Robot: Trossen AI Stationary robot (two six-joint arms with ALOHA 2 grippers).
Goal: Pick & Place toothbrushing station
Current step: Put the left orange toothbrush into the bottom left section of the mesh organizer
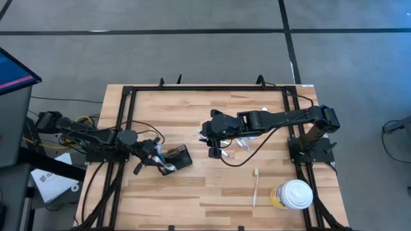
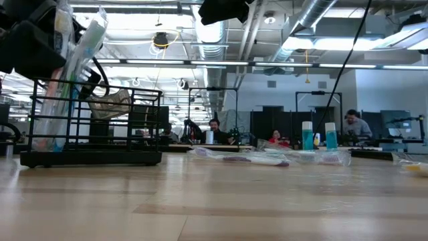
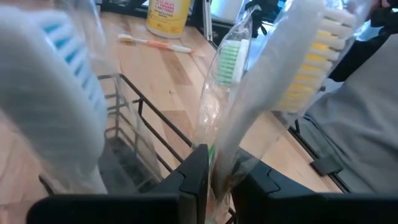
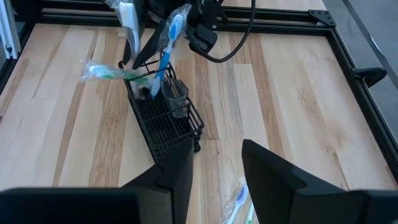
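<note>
Left gripper [image 3: 214,171], fingers nearly closed, pinches a wrapped toothbrush [image 3: 308,68] w/ yellow bristles over the toothbrushing station [image 1: 178,157], which stands on the wooden surface [image 1: 192,199] just beside that gripper, left of centre. Right gripper [image 4: 214,165] hovers mid-surface, fingers apart, holding nothing. We note a loose toothbrush [image 1: 255,186] & white-lidded cup [image 1: 292,195] near the right front corner.

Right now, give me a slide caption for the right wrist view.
Left gripper holds a wrapped toothbrush at the black wire holder.
</note>
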